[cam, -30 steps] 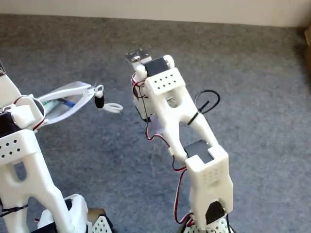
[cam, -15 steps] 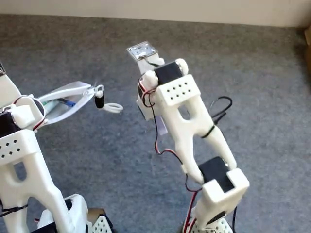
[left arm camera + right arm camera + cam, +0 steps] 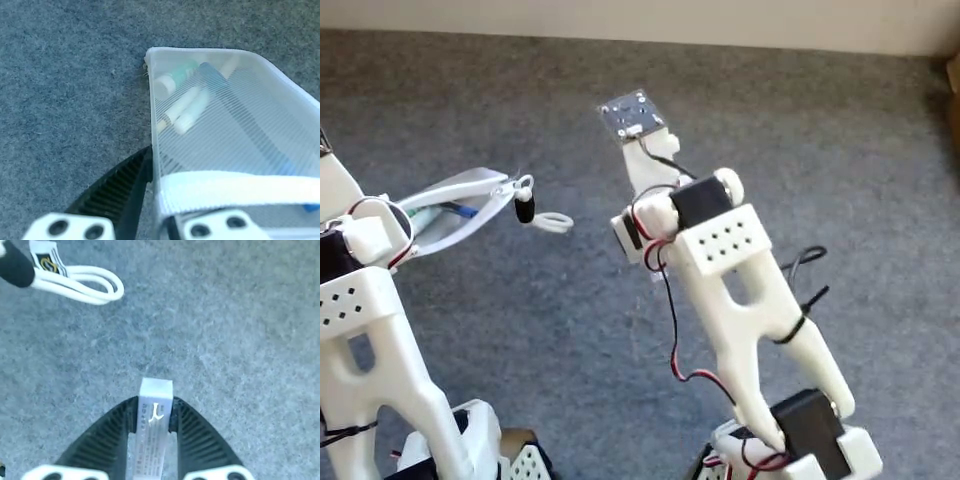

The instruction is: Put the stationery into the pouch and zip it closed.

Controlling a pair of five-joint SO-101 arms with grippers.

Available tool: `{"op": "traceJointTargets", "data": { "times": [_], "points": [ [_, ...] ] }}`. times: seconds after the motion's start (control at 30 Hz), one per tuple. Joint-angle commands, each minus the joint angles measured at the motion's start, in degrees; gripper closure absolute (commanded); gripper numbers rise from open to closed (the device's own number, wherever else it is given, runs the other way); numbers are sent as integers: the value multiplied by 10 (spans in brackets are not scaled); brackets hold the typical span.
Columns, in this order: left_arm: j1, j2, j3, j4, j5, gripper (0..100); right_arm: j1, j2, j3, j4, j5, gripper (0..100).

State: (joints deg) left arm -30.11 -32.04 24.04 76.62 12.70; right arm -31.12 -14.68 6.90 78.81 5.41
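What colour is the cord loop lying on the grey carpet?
White; the thin cord loop shows best in the right wrist view.

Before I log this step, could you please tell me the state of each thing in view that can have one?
pouch: mouth looks unzipped, one end gripped.
pens: inside the pouch.
zip pull loop: free, ungripped, at the pouch's far end.
small white block: clamped, outside the pouch.
left gripper: shut on the pouch.
right gripper: shut on the small white block.
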Motion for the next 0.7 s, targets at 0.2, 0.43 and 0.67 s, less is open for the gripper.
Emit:
{"op": "traceJointTargets", "data": {
  "times": [0.2,0.43,0.67],
  "points": [
    [11,-2,1,-9,-4,992,4,-84,8,-20,-38,995],
    [11,-2,1,-8,-4,992,-30,-104,16,-15,-58,995],
    [11,-2,1,-7,-4,992,-102,-104,80,-67,-58,995]
  ]
}}
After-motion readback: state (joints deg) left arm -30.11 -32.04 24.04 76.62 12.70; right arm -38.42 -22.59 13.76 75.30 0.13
